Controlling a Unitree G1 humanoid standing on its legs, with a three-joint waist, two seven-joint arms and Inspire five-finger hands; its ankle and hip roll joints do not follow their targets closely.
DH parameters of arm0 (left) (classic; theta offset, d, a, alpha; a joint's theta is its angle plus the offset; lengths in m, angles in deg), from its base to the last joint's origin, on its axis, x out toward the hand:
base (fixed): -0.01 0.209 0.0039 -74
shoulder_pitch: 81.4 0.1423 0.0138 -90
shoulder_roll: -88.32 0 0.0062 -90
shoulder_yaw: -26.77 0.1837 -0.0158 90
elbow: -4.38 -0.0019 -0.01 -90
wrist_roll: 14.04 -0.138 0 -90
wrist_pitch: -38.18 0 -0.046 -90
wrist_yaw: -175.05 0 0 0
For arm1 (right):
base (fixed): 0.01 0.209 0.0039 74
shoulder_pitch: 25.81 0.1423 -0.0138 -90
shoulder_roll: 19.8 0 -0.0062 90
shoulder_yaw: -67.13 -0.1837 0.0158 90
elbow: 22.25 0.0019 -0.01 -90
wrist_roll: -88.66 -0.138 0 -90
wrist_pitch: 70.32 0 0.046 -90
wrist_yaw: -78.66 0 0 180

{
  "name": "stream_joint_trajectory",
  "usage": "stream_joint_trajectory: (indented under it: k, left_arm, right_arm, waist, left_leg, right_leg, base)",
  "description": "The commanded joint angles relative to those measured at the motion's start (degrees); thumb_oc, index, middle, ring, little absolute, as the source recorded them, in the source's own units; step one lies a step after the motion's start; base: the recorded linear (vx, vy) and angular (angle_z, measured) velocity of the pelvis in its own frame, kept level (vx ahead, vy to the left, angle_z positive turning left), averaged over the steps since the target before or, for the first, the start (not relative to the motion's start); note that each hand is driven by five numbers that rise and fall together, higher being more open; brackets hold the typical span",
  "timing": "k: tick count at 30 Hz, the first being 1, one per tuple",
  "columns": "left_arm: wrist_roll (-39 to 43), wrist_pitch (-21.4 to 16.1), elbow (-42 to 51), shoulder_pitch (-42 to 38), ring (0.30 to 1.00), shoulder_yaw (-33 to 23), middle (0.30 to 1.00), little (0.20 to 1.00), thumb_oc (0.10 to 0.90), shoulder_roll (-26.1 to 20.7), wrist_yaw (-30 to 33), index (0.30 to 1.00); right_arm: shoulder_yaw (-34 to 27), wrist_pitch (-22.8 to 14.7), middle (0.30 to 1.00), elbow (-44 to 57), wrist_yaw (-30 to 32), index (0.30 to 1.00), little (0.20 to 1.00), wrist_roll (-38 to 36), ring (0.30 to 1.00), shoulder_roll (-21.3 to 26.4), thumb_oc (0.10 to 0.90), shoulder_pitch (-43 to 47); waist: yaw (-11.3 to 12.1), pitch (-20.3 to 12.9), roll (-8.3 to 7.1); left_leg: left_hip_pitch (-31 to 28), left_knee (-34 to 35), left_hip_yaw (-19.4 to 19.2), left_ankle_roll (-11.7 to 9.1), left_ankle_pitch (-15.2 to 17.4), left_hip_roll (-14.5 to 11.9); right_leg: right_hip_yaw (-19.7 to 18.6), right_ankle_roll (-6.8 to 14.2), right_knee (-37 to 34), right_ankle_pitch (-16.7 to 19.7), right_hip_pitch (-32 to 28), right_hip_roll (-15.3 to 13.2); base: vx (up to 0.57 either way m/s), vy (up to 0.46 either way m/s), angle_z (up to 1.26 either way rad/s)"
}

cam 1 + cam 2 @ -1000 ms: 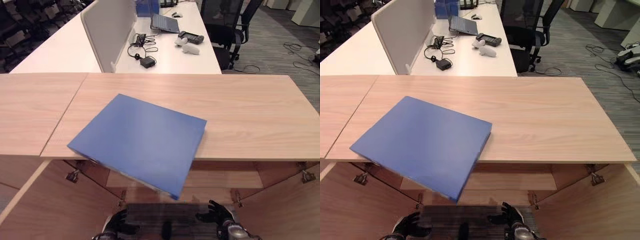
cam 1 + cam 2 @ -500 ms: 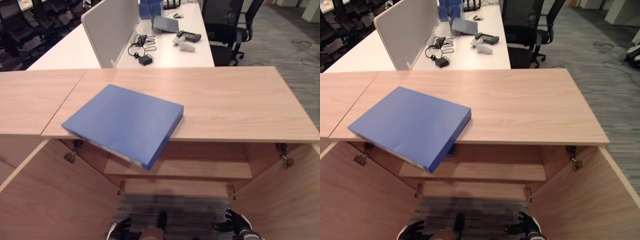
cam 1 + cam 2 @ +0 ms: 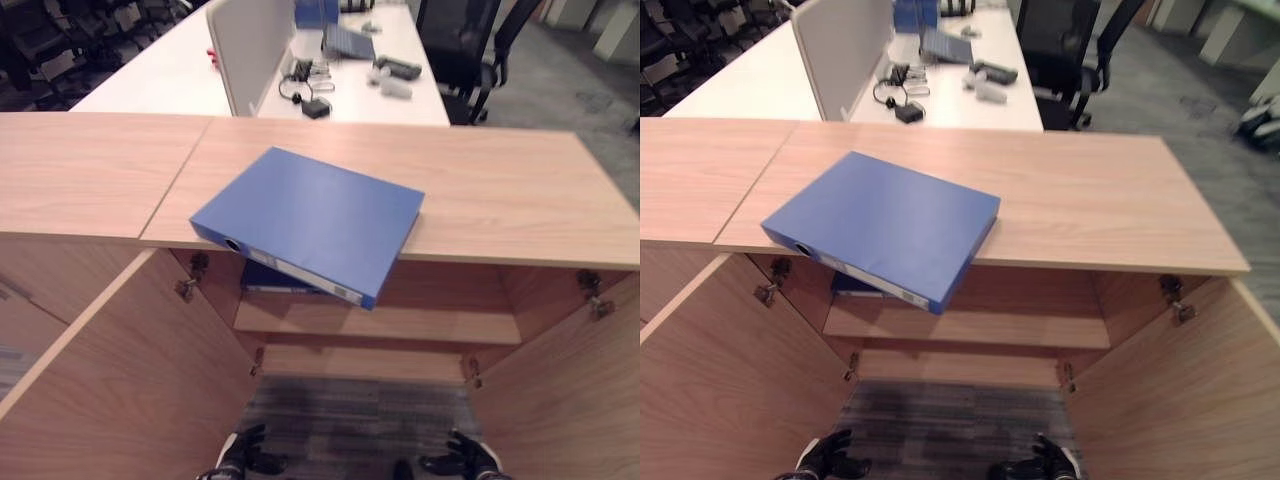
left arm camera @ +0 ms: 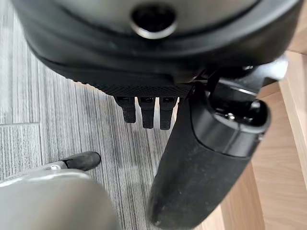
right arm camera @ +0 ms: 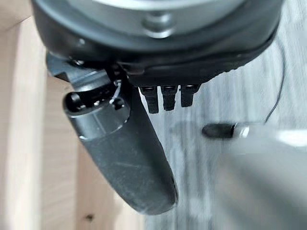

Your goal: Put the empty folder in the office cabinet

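Note:
A blue folder (image 3: 312,219) lies flat on the wooden cabinet top (image 3: 520,190), and its near corner overhangs the front edge. Nothing is touching it. Both cabinet doors stand open below, showing an inner shelf (image 3: 420,325). My left hand (image 3: 240,456) and right hand (image 3: 464,463) hang low near the floor in front of the cabinet, far beneath the folder. In the left wrist view the left hand (image 4: 206,158) points at the grey carpet with straight fingers and holds nothing. The right hand (image 5: 125,155) looks the same in the right wrist view.
Another blue folder (image 3: 277,279) sits on the shelf's left part under the overhanging one. The open left door (image 3: 110,370) and right door (image 3: 575,400) flank the opening. Behind the cabinet stands a white desk (image 3: 180,70) with a laptop, cables and a divider, and an office chair (image 3: 465,50).
The whole picture has shifted, so the camera has moved, and more of the cabinet's inside shows. The folder lies as before on the top. Both hands stay low and empty.

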State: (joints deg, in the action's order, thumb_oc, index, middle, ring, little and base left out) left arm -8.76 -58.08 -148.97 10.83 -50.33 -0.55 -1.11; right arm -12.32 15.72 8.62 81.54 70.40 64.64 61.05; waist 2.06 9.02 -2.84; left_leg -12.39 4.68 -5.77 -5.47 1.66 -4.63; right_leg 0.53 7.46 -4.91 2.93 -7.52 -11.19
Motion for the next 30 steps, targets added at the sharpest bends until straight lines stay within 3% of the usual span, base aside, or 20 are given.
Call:
stream_joint_trajectory:
  k: [1,9,14,16,17,19,22,27,30]
  left_arm:
    - [-2.0,-1.8,1.3,-1.9,0.900,0.9,0.900,0.900,0.800,0.4,0.1,0.900]
    - [-2.5,-2.2,1.2,-2.5,0.900,0.6,0.900,0.900,0.800,-0.3,0.9,0.900]
    - [-5.0,-3.2,7.8,-2.8,0.900,1.2,0.900,0.900,0.800,-1.9,3.6,0.900]
    - [-8.2,-3.5,12.9,-2.8,0.900,1.6,0.900,0.900,0.800,-3.4,6.1,0.900]
    - [-22.3,-5.5,30.1,0.4,0.900,1.4,0.900,0.900,0.800,-8.4,17.3,0.900]
    - [-26.3,-5.9,36.8,2.8,0.900,-0.5,0.900,0.900,0.800,-9.7,21.5,0.900]
    - [-26.5,-7.3,47.7,6.5,0.900,-5.9,0.900,0.900,0.800,-8.7,24.9,0.900]
    - [-26.1,-7.7,57.7,7.3,0.900,-11.1,0.900,0.900,0.800,-8.1,28.4,0.900]
    - [-33.3,-7.5,64.5,4.1,0.900,-14.1,0.900,0.900,0.800,-13.9,31.6,0.900]
  right_arm:
    - [-0.5,-2.4,0.900,1.6,0.3,0.900,0.900,-1.0,0.900,5.8,0.800,3.6]
    - [-0.8,-2.0,0.900,0.1,0.4,0.900,0.900,-1.3,0.900,4.1,0.800,3.3]
    - [-0.5,-2.2,0.900,0.1,0.9,0.900,0.900,-0.9,0.900,3.5,0.800,2.6]
    - [-0.6,-2.6,0.900,0.5,1.6,0.900,0.900,-0.7,0.900,3.2,0.800,2.4]
    - [-0.3,-6.1,0.900,3.5,5.2,0.900,0.900,0.0,0.900,2.3,0.800,1.4]
    - [0.1,-6.8,0.900,4.3,6.1,0.900,0.900,0.8,0.900,2.2,0.800,0.9]
    - [0.8,-6.0,0.900,3.8,6.6,0.900,0.900,2.1,0.900,1.5,0.800,0.5]
    - [1.7,-5.0,0.900,3.8,6.9,0.900,0.900,2.6,0.900,1.1,0.800,0.0]
    - [2.3,-4.9,0.900,3.1,6.1,0.900,0.900,2.5,0.900,1.0,0.800,0.2]
  waist:
    - [0.8,-0.7,3.42]
    - [1.2,-2.8,3.11]
    - [1.8,-3.0,2.55]
    - [2.4,-2.8,2.16]
    - [4.4,-2.3,0.73]
    - [5.2,-2.4,0.28]
    - [6.8,-2.6,-0.33]
    - [7.2,-3.1,-0.64]
    - [7.1,-3.4,-0.35]
  left_leg:
    - [4.3,-5.0,1.7,-1.0,-0.3,-2.9]
    - [3.3,0.1,1.8,0.6,-1.3,-0.5]
    - [3.5,0.3,2.7,1.0,-1.1,0.2]
    - [3.7,0.3,3.2,1.2,-1.0,0.5]
    - [4.3,0.3,3.9,1.3,-0.9,0.8]
    - [4.5,0.3,4.0,1.3,-0.8,0.8]
    - [4.5,0.3,3.6,1.3,-0.5,0.9]
    - [4.3,0.3,3.8,1.1,-0.5,0.8]
    - [4.0,0.3,4.1,0.7,-0.6,0.6]
  right_leg:
    - [0.2,-0.9,5.8,-8.9,-2.3,4.9]
    - [0.4,0.5,5.0,-7.3,-1.1,3.9]
    - [0.8,1.0,3.5,-6.5,-1.4,3.3]
    - [1.0,1.2,2.9,-6.1,-1.5,3.1]
    - [1.5,2.0,2.3,-5.6,-1.5,2.7]
    - [1.8,2.2,2.0,-5.2,-1.4,2.5]
    - [2.2,2.3,0.7,-4.3,-1.5,2.4]
    - [2.6,2.0,0.0,-4.4,-2.1,2.6]
    - [2.9,2.0,-0.1,-4.6,-2.6,2.8]
  base:
    - [0.00,0.113,-0.02]
    - [-0.01,0.092,0.02]
    - [-0.02,0.047,0.07]
    - [-0.07,-0.005,0.17]
    - [-0.10,-0.038,0.13]
    - [-0.06,-0.034,0.18]
    - [-0.01,-0.018,0.02]
    - [0.00,-0.004,-0.01]
    - [0.01,-0.027,0.04]
